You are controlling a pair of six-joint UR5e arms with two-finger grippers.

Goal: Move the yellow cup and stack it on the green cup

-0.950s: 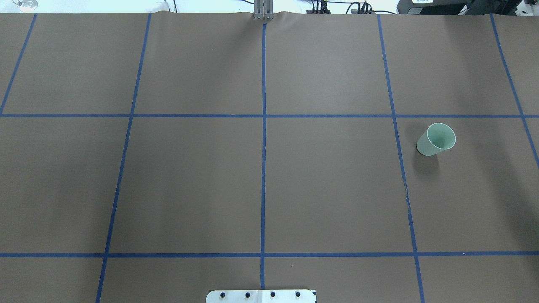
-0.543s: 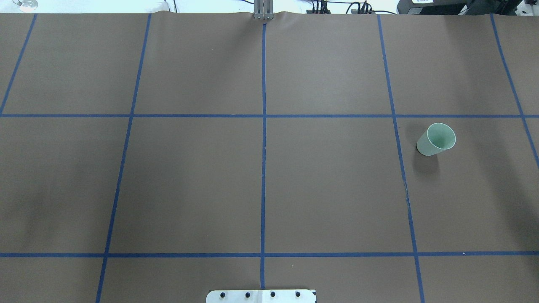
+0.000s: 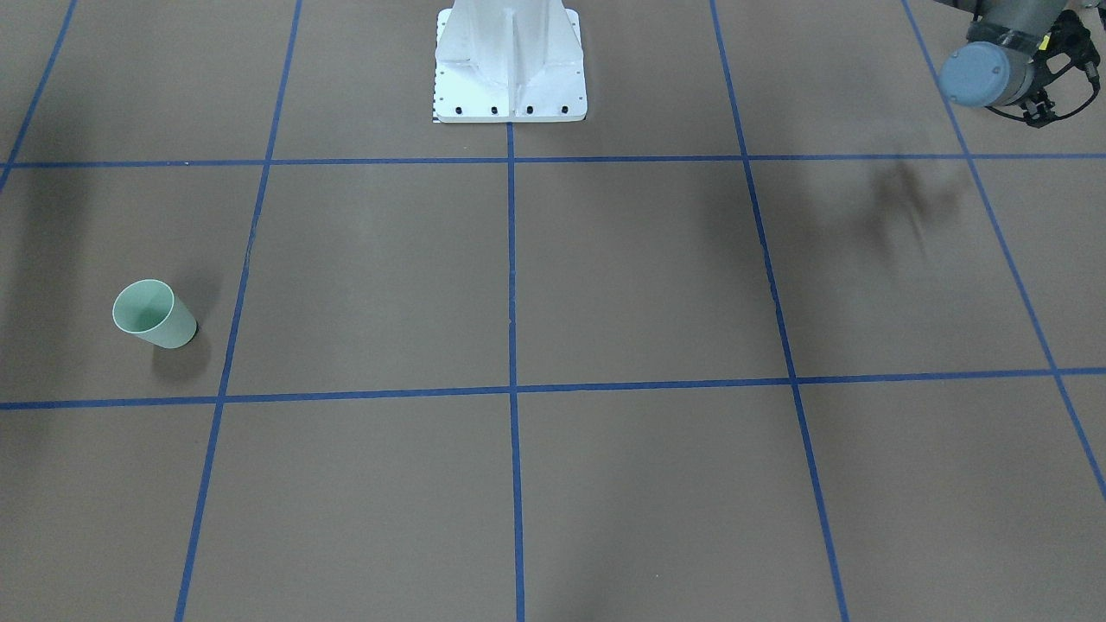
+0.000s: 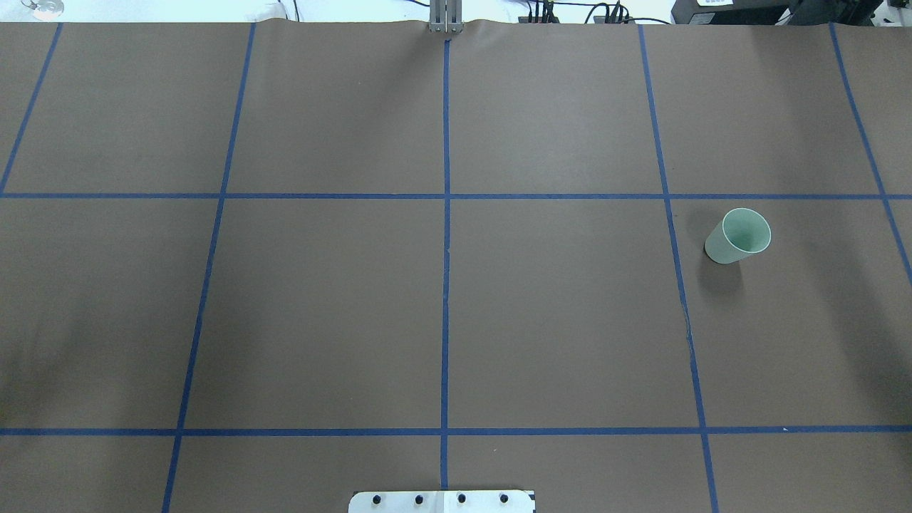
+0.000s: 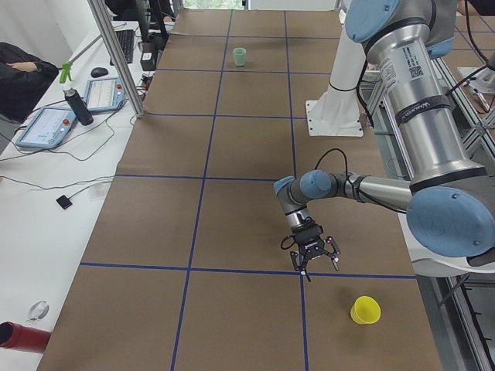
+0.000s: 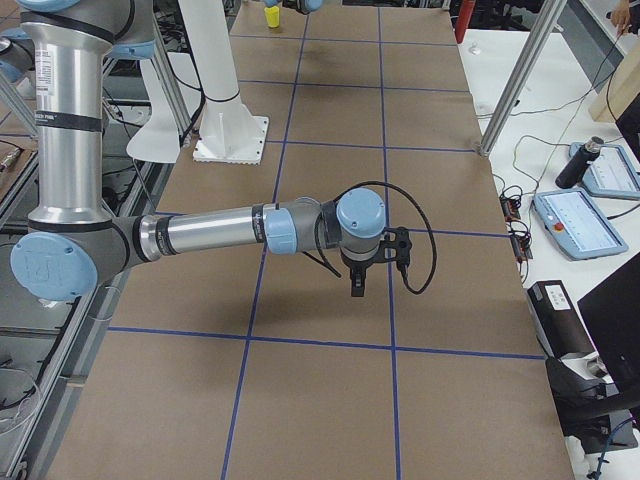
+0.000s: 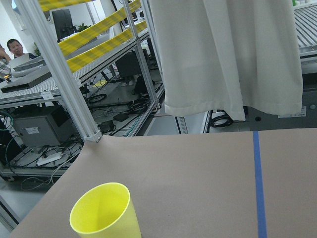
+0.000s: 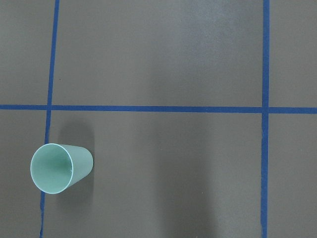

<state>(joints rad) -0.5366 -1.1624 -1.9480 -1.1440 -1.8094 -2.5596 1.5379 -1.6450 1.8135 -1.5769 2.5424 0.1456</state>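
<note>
Cups seen well apart, both upright on desk (image 5: 232,216). Yellow cup (image 5: 365,310) set near left jaws but clear of them, off to one side, untouched. Left jaws spread open, empty, tilted nearly level above desk. Green cup (image 4: 737,236) placed at far end, low-left in right wrist view. Right jaws held over desk; opening cannot be told.

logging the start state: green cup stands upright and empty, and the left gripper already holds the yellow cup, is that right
The left gripper is not holding the yellow cup, which stands on the table apart from it, as the exterior left view shows. The green cup does stand upright and empty.
</note>
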